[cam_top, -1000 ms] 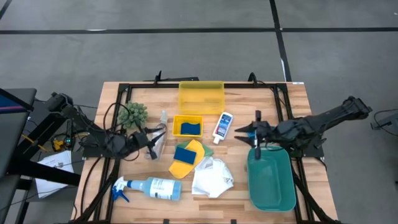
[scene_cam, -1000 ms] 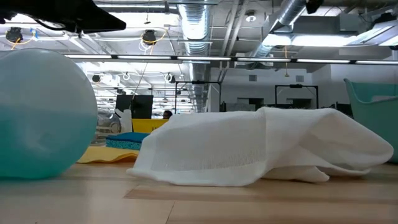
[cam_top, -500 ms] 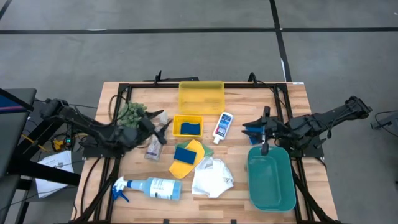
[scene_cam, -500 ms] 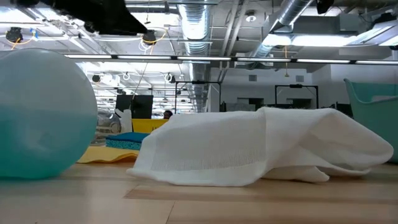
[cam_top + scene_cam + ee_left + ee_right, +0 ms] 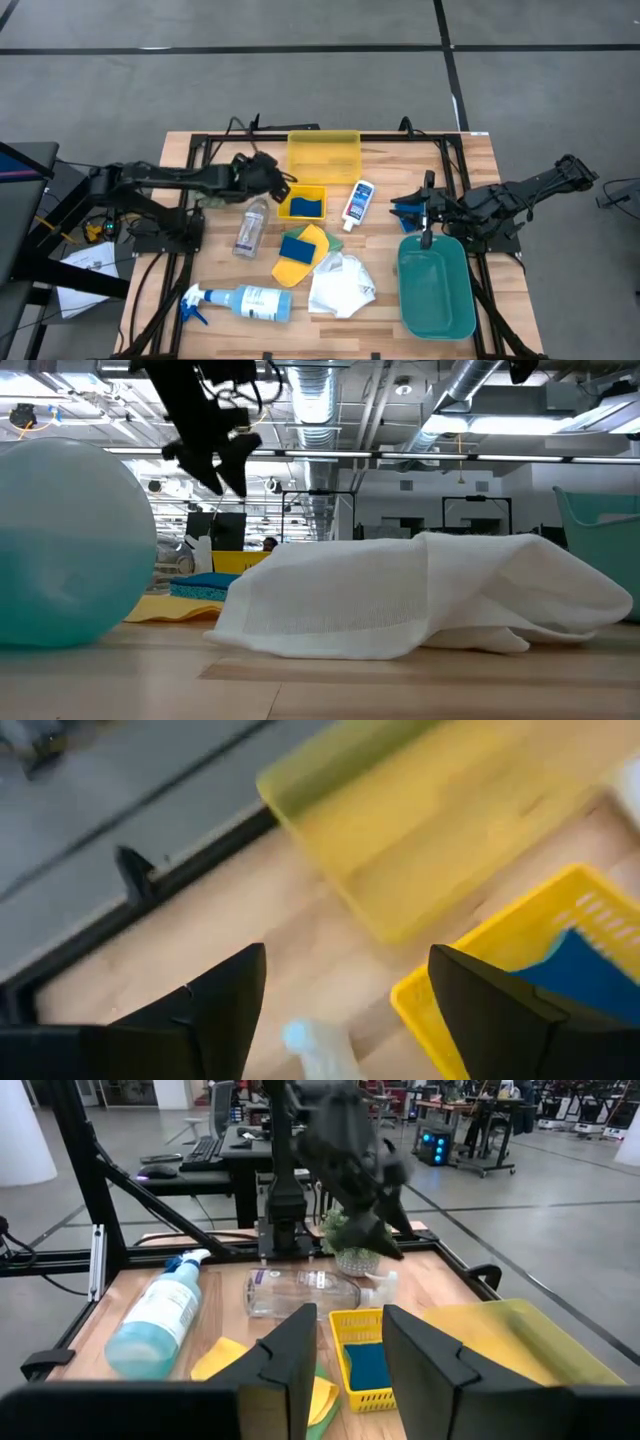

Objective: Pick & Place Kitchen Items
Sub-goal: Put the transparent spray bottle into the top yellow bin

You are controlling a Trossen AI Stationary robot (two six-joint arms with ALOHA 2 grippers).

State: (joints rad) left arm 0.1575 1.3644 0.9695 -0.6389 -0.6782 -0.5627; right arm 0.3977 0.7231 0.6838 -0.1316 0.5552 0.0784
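clear spray bottle [image 5: 251, 226]: lying flat on the table [image 5: 470, 180], just on the near side of your left hand [image 5: 275, 186]. It's the closest item to that hand, so my guess is it's the natural next pick.

long axis: runs roughly front to back, head end pointing toward the hand, fat end toward you. You'd want the fingers across the barrel, not along it.

which arm: left by a mile; the right hand [image 5: 408, 208] is parked way across the table by the teal bin [image 5: 436, 290].

left hand state: fingers spread apart, nothing between them. The left wrist view shows wood and the bottle's pale tip [image 5: 310, 1045] in the gap.

right hand state: also parted and empty, hanging just past the bin's far end.

bottle material: see-through hard plastic, round and smooth, so it'll probably roll if you nudge it off-centre.

neighbours: small yellow tray [image 5: 303, 202] with a blue sponge [image 5: 306, 206] in it sits right beside the bottle's head end, and the bigger yellow tray [image 5: 323, 155] is behind that. Tight spot for the fingers.

other stuff: second blue sponge [image 5: 296, 249] on a yellow cloth [image 5: 303, 256], crumpled white cloth [image 5: 340, 284], blue-white spray bottle [image 5: 243, 301] on its side near the front edge, small white bottle [image 5: 358, 204] lying mid-table.
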